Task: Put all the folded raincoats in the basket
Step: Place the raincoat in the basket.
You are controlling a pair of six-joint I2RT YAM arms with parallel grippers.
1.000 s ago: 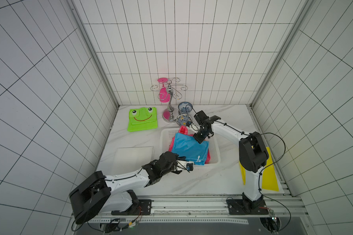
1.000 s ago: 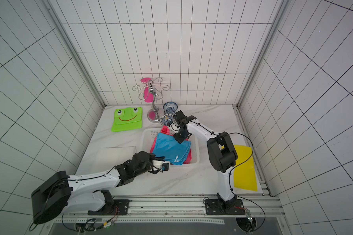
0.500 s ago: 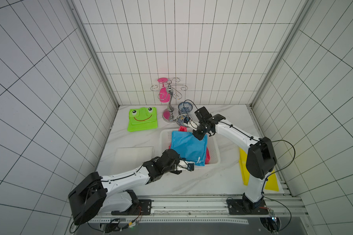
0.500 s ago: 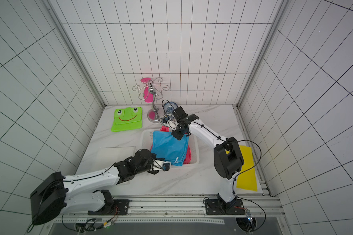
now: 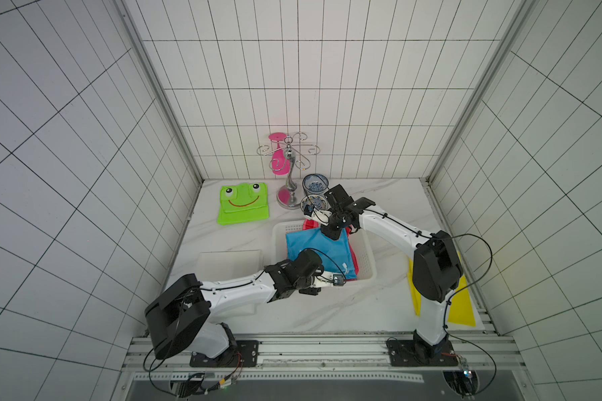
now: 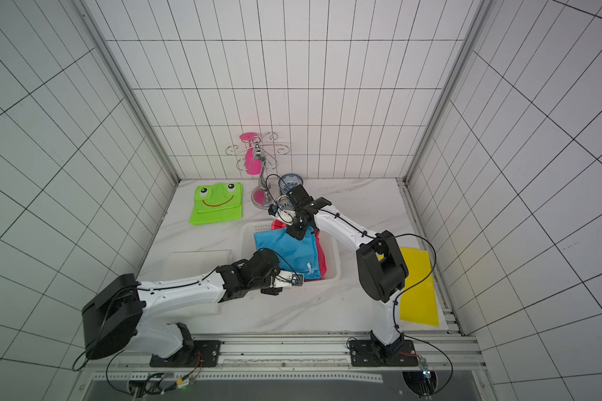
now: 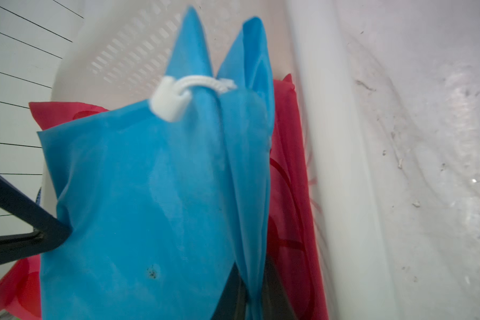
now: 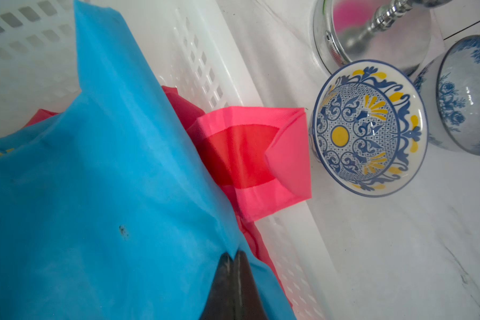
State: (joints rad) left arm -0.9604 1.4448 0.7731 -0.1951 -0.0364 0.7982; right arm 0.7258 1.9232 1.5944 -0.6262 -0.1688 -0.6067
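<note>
The folded raincoat (image 5: 315,248) (image 6: 289,250) is blue and lies stretched out inside the white perforated basket (image 5: 368,258) (image 6: 334,257), on top of a red garment (image 5: 355,264). My right gripper (image 5: 331,232) (image 8: 234,253) is shut on the raincoat's far edge (image 8: 94,194), over the basket's far wall (image 8: 194,55). My left gripper (image 5: 329,275) (image 7: 254,277) is at the raincoat's near edge (image 7: 150,180). Its fingers stand slightly apart, open, with a blue fold still hanging between them. The basket's side wall (image 7: 330,138) runs beside it.
Two patterned bowls (image 5: 311,202) (image 8: 366,130) and a chrome hook stand (image 5: 289,177) sit just behind the basket. A green frog cloth (image 5: 244,205) lies at the back left. A white board (image 5: 230,264) is left of the basket, and a yellow sheet (image 5: 461,302) lies at the right.
The right gripper has lifted the raincoat's far edge a little. The left gripper's fingers, shut before, have parted a little.
</note>
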